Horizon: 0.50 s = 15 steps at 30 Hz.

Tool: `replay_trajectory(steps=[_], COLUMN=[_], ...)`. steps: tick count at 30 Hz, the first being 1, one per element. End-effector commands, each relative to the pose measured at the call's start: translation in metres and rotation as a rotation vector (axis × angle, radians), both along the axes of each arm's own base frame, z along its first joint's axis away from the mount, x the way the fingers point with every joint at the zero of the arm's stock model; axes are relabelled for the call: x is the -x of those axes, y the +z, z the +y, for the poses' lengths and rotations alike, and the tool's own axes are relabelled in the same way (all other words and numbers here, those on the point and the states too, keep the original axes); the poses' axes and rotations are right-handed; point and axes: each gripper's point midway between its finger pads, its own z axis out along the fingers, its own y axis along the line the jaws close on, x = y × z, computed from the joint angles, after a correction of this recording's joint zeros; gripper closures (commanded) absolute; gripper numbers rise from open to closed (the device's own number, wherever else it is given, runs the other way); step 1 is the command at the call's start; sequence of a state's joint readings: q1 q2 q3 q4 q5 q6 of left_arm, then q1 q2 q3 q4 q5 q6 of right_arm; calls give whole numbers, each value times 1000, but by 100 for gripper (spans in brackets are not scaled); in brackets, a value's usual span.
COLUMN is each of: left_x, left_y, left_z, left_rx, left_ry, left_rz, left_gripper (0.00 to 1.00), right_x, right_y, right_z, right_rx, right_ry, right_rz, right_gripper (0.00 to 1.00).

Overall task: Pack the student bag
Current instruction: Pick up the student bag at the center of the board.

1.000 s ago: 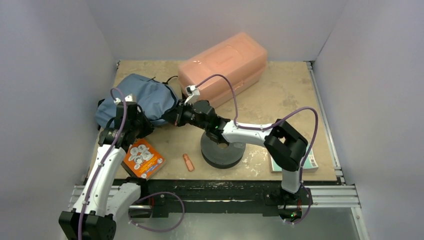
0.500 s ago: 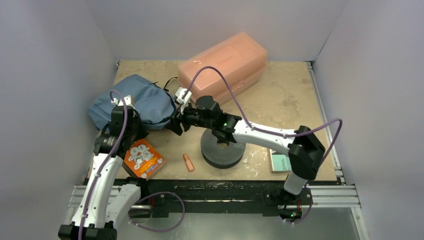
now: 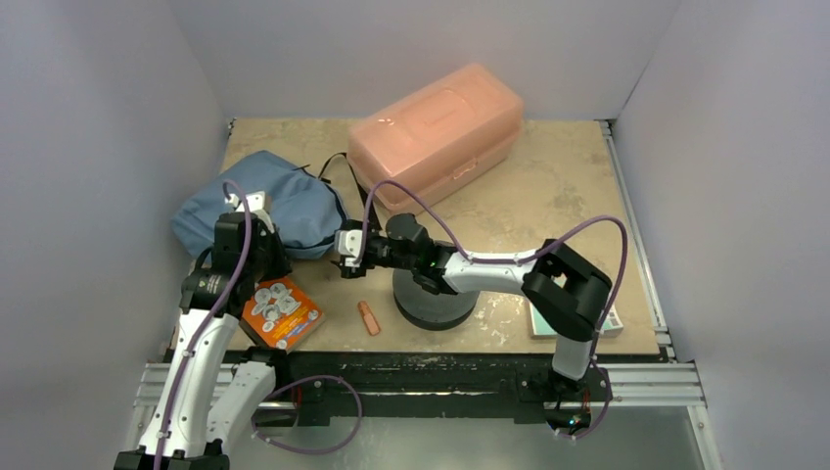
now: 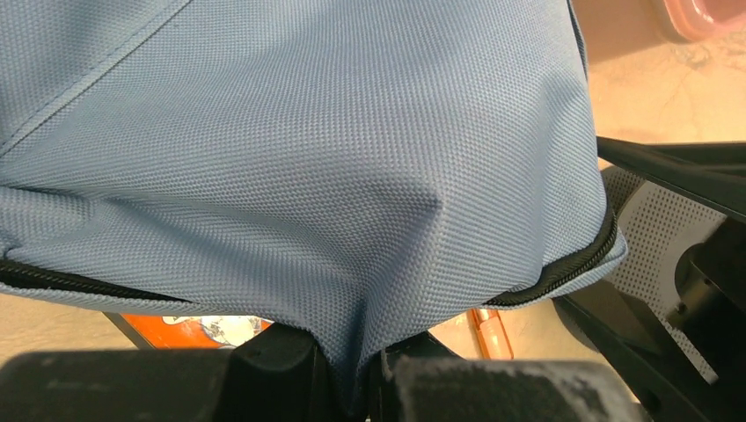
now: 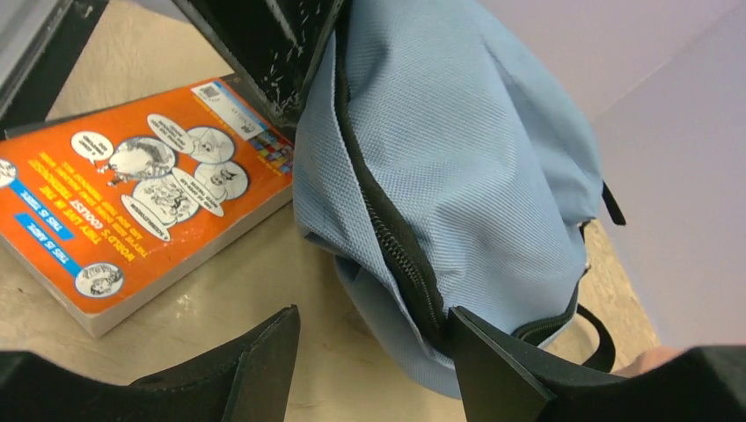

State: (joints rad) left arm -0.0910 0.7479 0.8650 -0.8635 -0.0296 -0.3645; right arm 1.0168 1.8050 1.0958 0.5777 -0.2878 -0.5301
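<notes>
Packing looks barely begun: the orange book [image 3: 282, 310] and a small orange stick [image 3: 368, 317] lie on the table [image 3: 548, 186], outside the student bag [image 3: 279, 201], which slumps at the rear left near the wall [image 3: 117, 147]. My left gripper [image 4: 369, 374] pinches a fold of its fabric; my right gripper [image 5: 374, 334] stands spread wide at the zipper [image 5: 387, 237] edge, gripping nothing. Whether the zipper is open I cannot tell. The pink box [image 3: 436, 132] crowds the bag's right; the orange stick lies between book and dark disc [image 3: 431, 308].
</notes>
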Motion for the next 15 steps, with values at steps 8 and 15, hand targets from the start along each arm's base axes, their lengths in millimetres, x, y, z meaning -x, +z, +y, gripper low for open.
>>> replay_trajectory(steps=[8,15], left_x=[-3,-13], left_y=[34,54], left_z=[-13,-14], left_rx=[-3,32], left_ry=[-142,-101], left_rz=[-126,-168], left_gripper=[100,100], right_x=[-21,-7], right_y=[77,92], right_z=[8,6], right_rx=[-291,-324], right_ry=[-72,-88], right_rz=[-177,-55], right_gripper=[54,100])
